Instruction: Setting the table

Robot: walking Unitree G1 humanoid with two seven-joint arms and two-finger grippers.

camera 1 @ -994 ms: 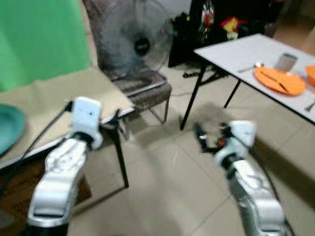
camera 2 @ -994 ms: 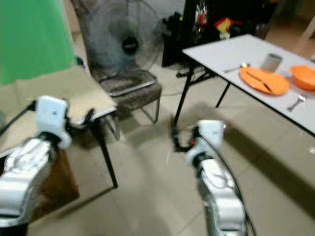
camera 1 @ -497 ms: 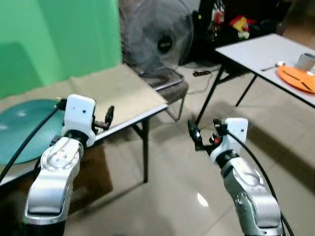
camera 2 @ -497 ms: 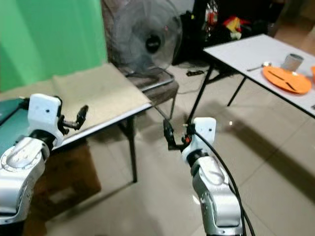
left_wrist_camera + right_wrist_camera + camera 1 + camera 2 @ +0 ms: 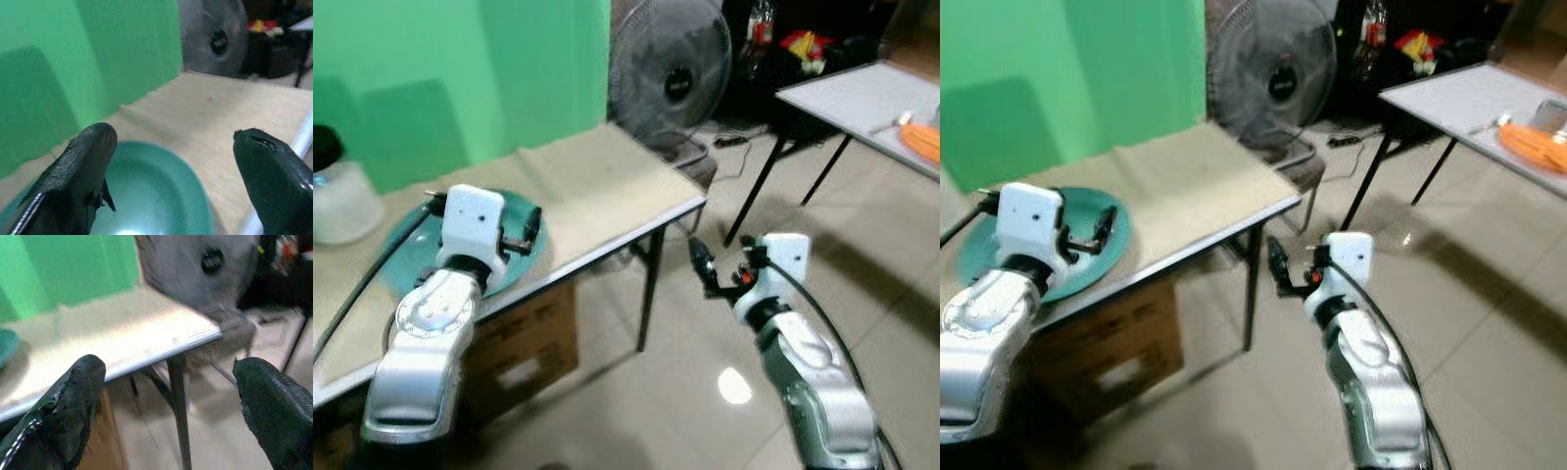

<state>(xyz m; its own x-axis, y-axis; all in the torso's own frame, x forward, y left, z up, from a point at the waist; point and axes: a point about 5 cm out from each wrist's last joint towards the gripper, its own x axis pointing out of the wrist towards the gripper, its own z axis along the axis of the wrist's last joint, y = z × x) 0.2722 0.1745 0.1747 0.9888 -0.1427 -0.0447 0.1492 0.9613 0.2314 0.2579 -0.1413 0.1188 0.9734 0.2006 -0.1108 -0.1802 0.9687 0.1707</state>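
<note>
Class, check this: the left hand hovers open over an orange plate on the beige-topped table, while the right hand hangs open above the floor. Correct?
Not quite. The plate under the left hand is green, as the left wrist view shows. The rest stands: it lies on the beige-topped table, and the right hand hangs open above the floor.

wall: green backdrop | floor: glossy beige tiles | furniture: beige folding table, white table, standing fan

The plate is teal green and plain. It lies on a table with a beige top and dark legs. Behind the table the wall is bright green. Right of the table stands a grey fan with a black centre. Far right of it, a white table carries an orange plate. The arms are silver with white wrists and black fingers.
</note>
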